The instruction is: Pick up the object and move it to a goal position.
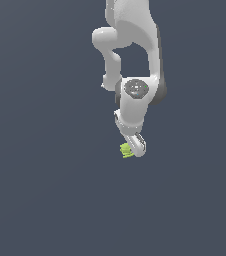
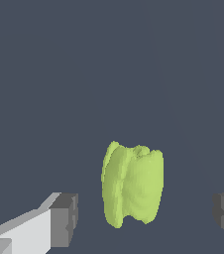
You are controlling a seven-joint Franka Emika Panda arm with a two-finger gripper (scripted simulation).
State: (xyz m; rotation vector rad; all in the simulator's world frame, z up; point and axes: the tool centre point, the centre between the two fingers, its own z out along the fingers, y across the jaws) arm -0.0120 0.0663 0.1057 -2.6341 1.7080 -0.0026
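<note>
From the wrist view I see the gripper (image 2: 143, 221) spread wide, one grey pad on each side, and the lime-green object (image 2: 133, 187) standing between them, touching neither. In the exterior view the object (image 1: 126, 150) pokes out at the left of the gripper (image 1: 135, 146), under the white arm (image 1: 135, 55).

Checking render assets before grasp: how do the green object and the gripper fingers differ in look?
Colour: the object is lime green all over; the fingers are grey-tipped on white.
Shape: the object is lumpy and ridged; the fingers are flat-faced, sharp-edged blocks.
Size: in the exterior view the object is far smaller than the gripper.
Pose: the object sits between the fingers, clear of both, which stand wide apart.
Shared: matte, flat-shaded surfaces.
</note>
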